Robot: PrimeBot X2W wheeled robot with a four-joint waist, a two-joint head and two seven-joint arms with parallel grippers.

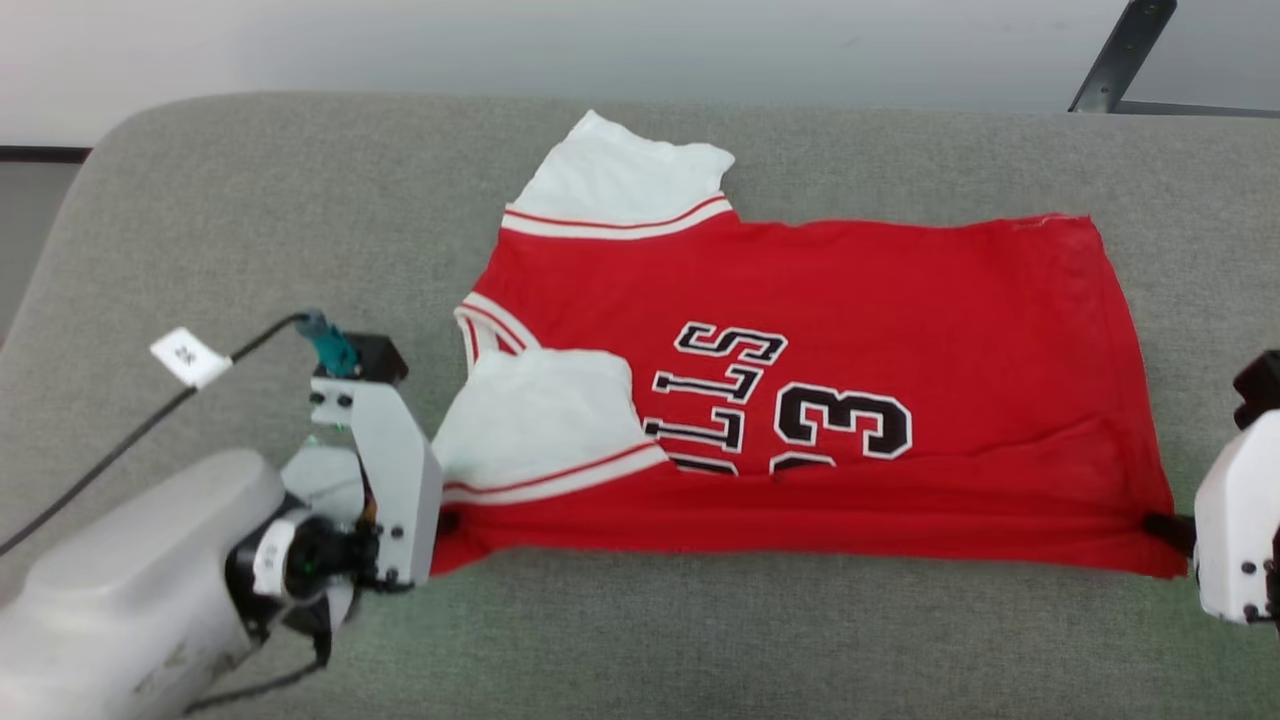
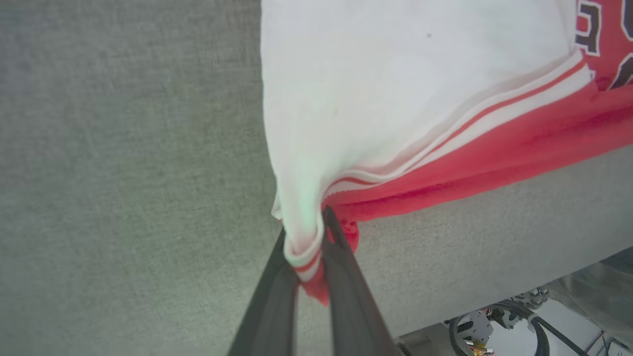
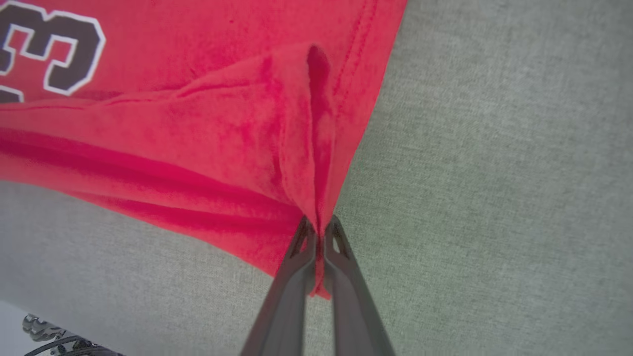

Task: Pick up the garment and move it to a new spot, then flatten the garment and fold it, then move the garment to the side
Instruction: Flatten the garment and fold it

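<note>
Grey woven cushion surface carries the bright red jersey garment with white sleeves, spread sideways across its middle. Our left gripper clamps the near sleeve-side corner, our right gripper the near hem corner. We judge the fold is in hand; next, both grippers must open and let that edge go. Black white-edged print reads "3" and "LLS"; the small white cable tag is illegible.

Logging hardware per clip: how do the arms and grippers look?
The left arm has a pale grey rounded forearm, angular grey wrist bracket, black cable with white tag, teal plug. The left gripper and right gripper have long, dark, tapering fingers, the right's slotted near the tips. The right wrist housing is white.
</note>
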